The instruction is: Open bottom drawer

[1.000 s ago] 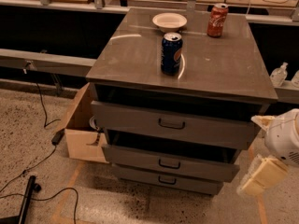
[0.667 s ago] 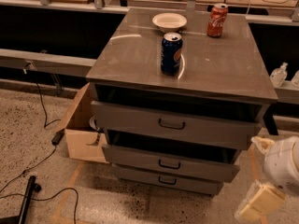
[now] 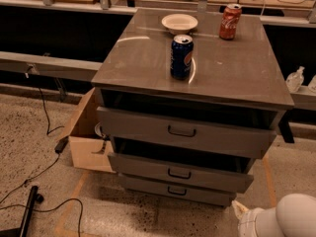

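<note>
1. The gripper (image 3: 247,220) sits in the bottom right corner, low over the floor, near the drawers but touching nothing. I cannot tell whether it is wide or narrow.
2. The bottom drawer (image 3: 148,185) is the lowest and slimmest in the grey bench (image 3: 237,68). Its front is set back under the middle drawer (image 3: 207,176).
3. A cardboard box (image 3: 86,149) stands against the bench's left side.
4. On top stand a blue can (image 3: 181,57), then a white bowl (image 3: 179,22) and a red can (image 3: 230,21).

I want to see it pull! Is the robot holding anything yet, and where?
Nothing seen held. The gripper is low at the bottom right corner, apart from the bottom drawer and its handle.
</note>
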`<action>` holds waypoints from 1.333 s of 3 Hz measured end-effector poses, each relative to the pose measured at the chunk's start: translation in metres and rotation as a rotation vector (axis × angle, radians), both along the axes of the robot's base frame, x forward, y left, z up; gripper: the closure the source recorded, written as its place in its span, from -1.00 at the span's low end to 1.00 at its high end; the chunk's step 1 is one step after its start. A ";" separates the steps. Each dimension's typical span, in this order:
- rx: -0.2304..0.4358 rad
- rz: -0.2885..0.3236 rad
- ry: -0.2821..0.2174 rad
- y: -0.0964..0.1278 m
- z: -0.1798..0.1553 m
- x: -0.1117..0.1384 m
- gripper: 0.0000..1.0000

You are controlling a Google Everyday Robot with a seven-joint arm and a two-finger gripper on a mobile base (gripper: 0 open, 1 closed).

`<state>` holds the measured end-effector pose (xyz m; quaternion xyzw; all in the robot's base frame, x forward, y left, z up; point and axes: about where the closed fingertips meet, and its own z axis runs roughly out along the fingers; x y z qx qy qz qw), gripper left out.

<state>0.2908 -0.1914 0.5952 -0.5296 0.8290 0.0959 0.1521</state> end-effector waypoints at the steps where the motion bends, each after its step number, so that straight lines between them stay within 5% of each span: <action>1: -0.001 0.001 0.000 0.000 0.001 0.000 -1.00; 2: 0.009 -0.033 -0.035 0.001 -0.012 0.007 -1.00; 4: 0.033 -0.121 0.002 -0.003 -0.141 0.016 -1.00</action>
